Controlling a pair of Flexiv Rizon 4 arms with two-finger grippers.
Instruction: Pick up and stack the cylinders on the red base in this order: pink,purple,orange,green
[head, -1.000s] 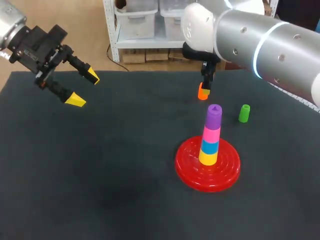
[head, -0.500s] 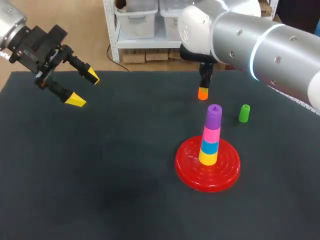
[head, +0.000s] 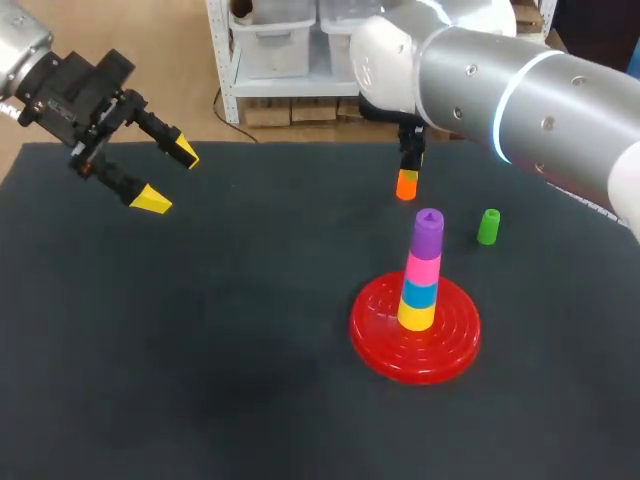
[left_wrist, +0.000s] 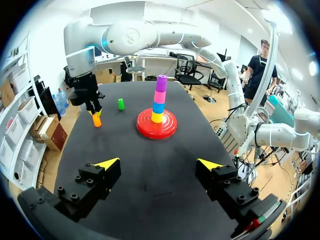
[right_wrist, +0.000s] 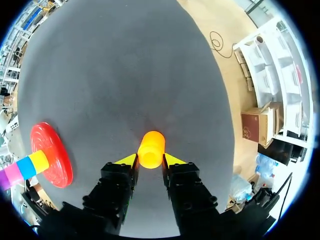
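Head view: green cylinder (head: 488, 226) stands near the stacked red base (head: 378, 340).

Table (head: 150, 330): one flat top, dark charcoal, matte, with a cloth-like finish.

Head view: the surface takes up nearly everything seen. The far edge runs straight across and the far left corner shows. A faint darker patch lies in the near-middle of the top.

Left wrist view: the top reads black. Both long sides and the far end are visible.

Right wrist view: the same surface reads grey with a fine, even grain.
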